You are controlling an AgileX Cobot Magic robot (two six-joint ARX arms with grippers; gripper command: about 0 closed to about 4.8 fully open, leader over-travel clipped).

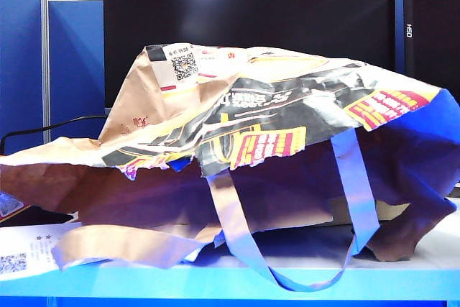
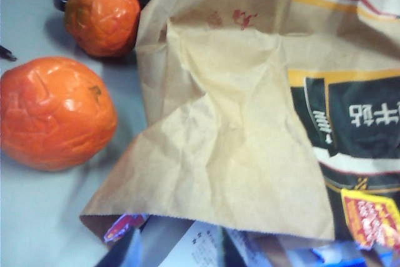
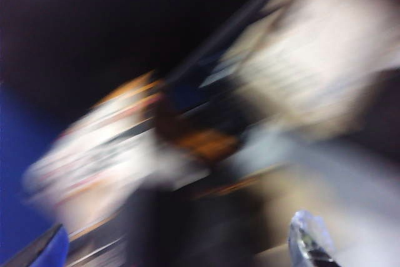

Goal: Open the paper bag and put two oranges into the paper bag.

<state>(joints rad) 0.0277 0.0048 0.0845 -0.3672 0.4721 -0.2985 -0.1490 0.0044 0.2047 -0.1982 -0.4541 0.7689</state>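
Paper bag [image 1: 237, 134] — QR-code receipt [image 1: 183, 65] attached

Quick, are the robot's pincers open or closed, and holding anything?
Left pincer: open, holding nothing.
Right pincer: open, holding nothing.

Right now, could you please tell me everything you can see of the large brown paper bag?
The paper bag is crumpled brown kraft paper with black, yellow and red print and a white QR-code receipt near its top. It lies slumped on its side on the table, filling the exterior view. Its flat strap handles hang over the table's front edge. In the left wrist view, two oranges sit on the table beside its creased side. No claw is seen touching it.
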